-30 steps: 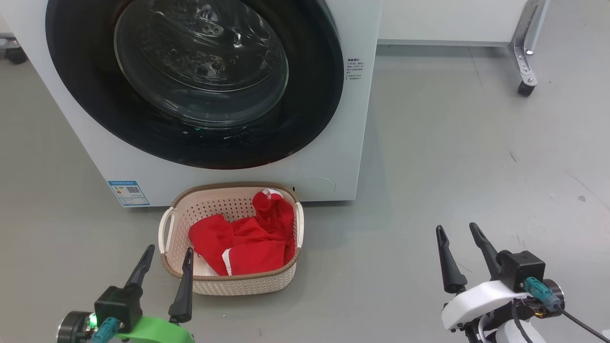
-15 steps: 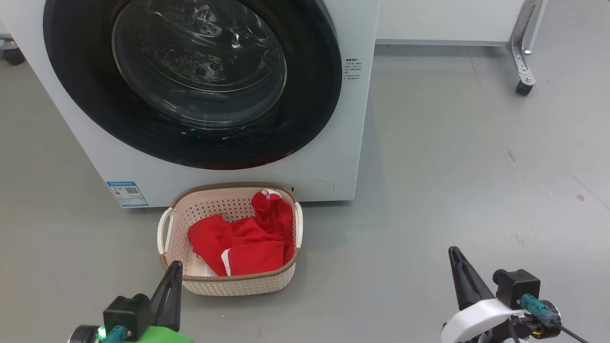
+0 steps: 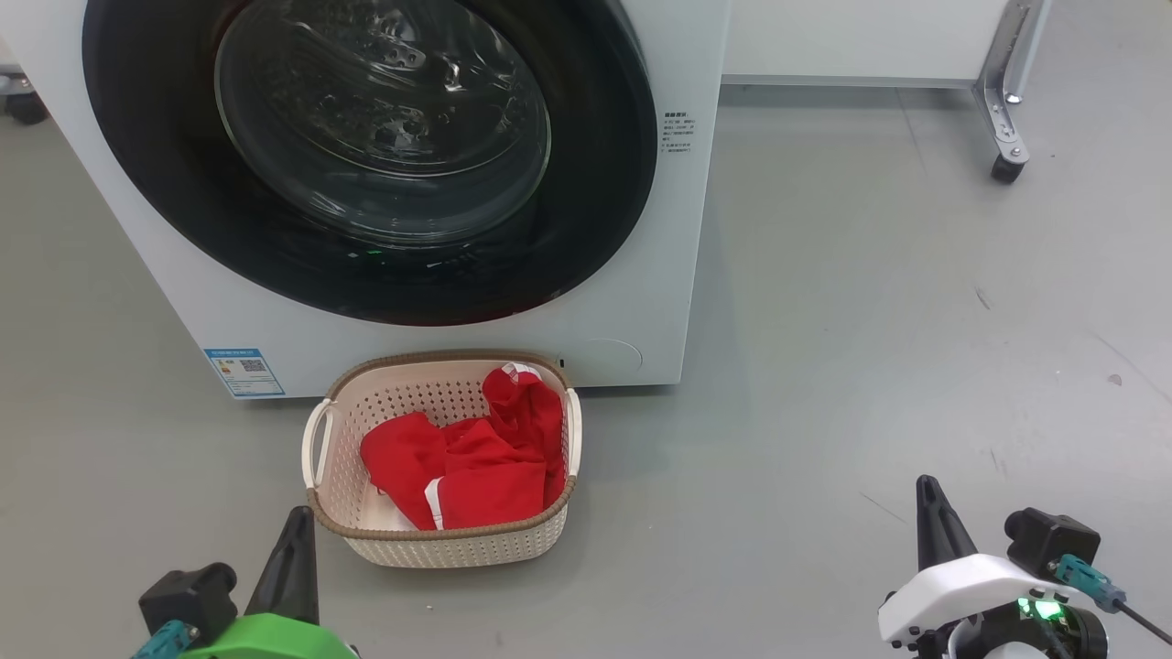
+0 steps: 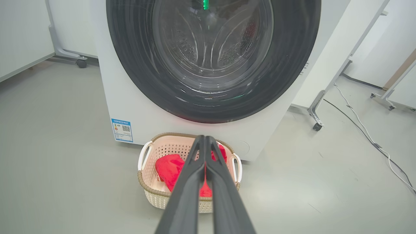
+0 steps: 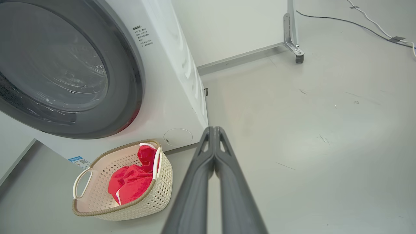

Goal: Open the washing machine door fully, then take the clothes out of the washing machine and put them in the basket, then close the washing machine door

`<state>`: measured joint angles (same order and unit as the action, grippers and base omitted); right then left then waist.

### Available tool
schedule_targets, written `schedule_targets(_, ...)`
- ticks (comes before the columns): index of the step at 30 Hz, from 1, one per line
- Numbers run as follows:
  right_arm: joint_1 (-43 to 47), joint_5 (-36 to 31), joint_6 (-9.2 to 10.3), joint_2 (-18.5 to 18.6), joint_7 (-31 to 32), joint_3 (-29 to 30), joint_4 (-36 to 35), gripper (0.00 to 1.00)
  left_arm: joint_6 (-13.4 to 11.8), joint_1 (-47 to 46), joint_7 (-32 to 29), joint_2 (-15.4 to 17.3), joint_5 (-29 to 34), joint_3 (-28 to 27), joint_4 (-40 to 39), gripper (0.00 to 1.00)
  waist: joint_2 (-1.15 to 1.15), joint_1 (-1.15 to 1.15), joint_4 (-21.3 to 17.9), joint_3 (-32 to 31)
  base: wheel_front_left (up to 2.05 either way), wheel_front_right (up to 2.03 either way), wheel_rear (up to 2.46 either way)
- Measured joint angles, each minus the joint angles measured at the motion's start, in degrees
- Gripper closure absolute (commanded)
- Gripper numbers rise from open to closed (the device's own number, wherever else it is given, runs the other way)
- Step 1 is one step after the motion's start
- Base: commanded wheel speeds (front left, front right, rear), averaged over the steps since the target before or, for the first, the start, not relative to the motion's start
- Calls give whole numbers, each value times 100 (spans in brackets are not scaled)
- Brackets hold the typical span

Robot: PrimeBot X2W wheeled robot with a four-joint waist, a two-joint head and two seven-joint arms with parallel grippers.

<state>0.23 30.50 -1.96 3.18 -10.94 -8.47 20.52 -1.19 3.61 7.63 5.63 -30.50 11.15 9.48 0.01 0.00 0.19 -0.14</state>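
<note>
The washing machine door (image 3: 366, 137) sits shut against the washing machine (image 3: 659, 275), barring the way in. Near it, the basket (image 3: 458, 546) stands open-topped on the floor (image 3: 870, 320) with the clothes (image 3: 476, 467) inside; rightward the floor lies open out to a far wheeled frame leg (image 3: 1007, 101).

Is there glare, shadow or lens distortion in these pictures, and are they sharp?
Head view: sharp, even light; pale reflections streak the door glass, and the basket throws a faint shadow to its right. Left wrist view: a green light mirrors in the glass. Right wrist view: the wide lens tilts and bends the machine; the floor shows a soft bright patch.
</note>
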Motion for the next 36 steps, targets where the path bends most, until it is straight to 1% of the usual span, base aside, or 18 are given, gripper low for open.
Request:
schedule_targets(4, -5, 270, -45, -10, 105, 73, -5, 100, 47, -4, -58, -36, -279, -67, 26, 100, 0, 0, -2, 2, 0, 0, 0)
schedule_targets(9, -31, 614, -52, -21, 211, 174, -15, 100, 100, -10, -165, -57, -612, -177, 67, 100, 0, 0, -4, 3, 0, 0, 0)
schedule_targets(21, -94, 1463, -130, -41, 466, 420, -67, 100, 159, -65, -359, -87, -1484, -378, 144, 100, 0, 0, -8, 7, 0, 0, 0)
schedule_targets(31, -117, 2180, -154, -55, 670, 614, -114, 100, 281, -148, -512, -113, -2207, -555, 230, 100, 0, 0, -11, 11, 0, 0, 0)
schedule_targets(33, -133, 2330, -202, -57, 715, 650, -129, 100, 309, -166, -531, -118, -2343, -581, 248, 100, 0, 0, -11, 11, 0, 0, 0)
schedule_targets(36, -147, 2460, -203, -59, 748, 682, -140, 100, 343, -194, -568, -124, -2518, -612, 269, 100, 0, 0, -11, 12, 0, 0, 0)
